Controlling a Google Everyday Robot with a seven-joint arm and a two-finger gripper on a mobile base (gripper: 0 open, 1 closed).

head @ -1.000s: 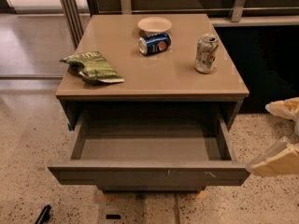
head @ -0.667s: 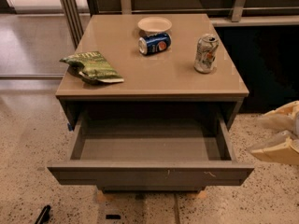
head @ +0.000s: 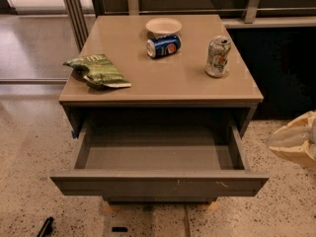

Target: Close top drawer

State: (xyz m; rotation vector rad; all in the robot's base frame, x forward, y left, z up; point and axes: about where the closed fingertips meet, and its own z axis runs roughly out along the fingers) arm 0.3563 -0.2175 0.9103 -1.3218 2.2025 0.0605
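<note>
The top drawer (head: 158, 183) of the beige cabinet (head: 163, 78) is pulled far out. Its flat grey front has small pale scratches right of centre, and its grey inside (head: 158, 154) holds nothing. My gripper (head: 296, 138) is the pale cream shape at the right edge of the view. It is to the right of the drawer's right front corner, well above the floor, and apart from the drawer. Part of it is cut off by the frame edge.
On the cabinet top lie a green chip bag (head: 96, 70), a blue can on its side (head: 163, 46), a white bowl (head: 163, 25) and an upright pale can (head: 217, 56). A dark wall stands right of the cabinet. A small black object (head: 45, 227) lies on the speckled floor.
My gripper has closed but has hardly moved. The drawer and the things on top have not moved.
</note>
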